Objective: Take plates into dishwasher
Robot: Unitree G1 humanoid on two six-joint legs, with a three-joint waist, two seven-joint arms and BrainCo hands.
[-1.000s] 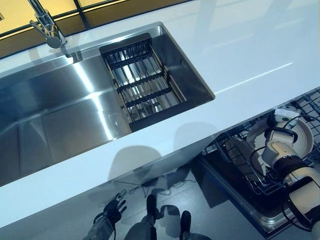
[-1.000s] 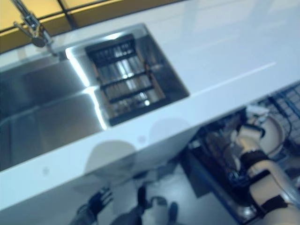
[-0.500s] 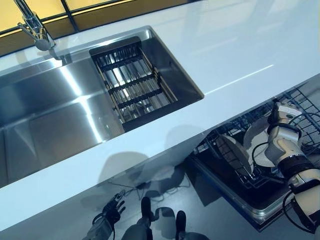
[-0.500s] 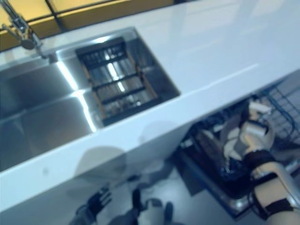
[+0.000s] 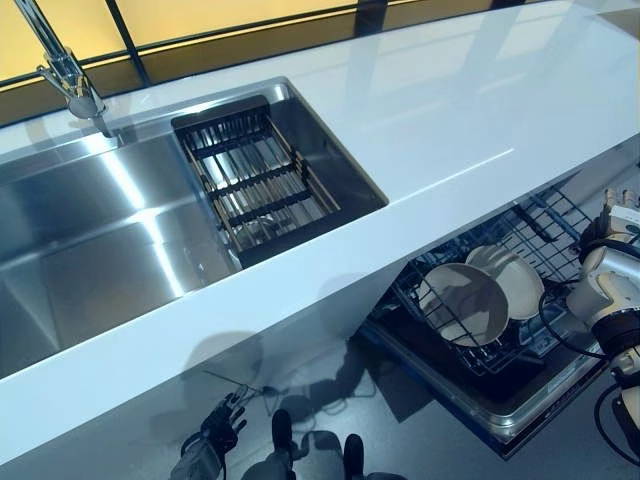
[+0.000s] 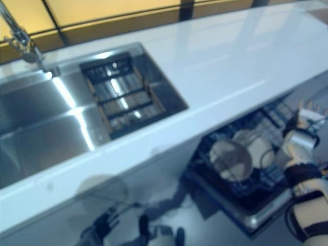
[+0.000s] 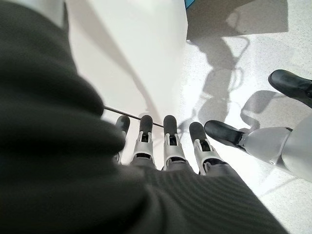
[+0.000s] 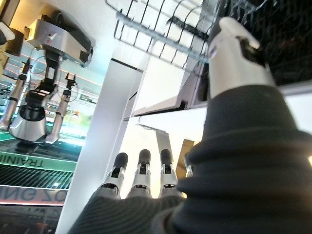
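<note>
Two pale plates stand on edge side by side in the pulled-out dishwasher rack [image 5: 541, 216] under the counter: a greyish one [image 5: 463, 303] and a whiter one [image 5: 512, 281] behind it. My right hand [image 5: 621, 213] hovers to the right of the rack, clear of the plates, open with fingers straight and nothing in it. In the right wrist view its fingers [image 8: 141, 171] point past the rack's wires [image 8: 161, 22]. My left hand [image 5: 222, 431] hangs low by the cabinet front, open and empty, its fingers [image 7: 170, 139] straight toward the floor.
A white counter [image 5: 450, 110] runs above the dishwasher. The steel sink [image 5: 100, 230] at the left holds a black slatted drainer [image 5: 260, 180], with a tap [image 5: 65, 70] behind it. Another robot [image 8: 44, 73] shows in the right wrist view.
My right hand has let go of the plate in the rack and drawn away to the right. The camera has shifted. The left hand stays low.
</note>
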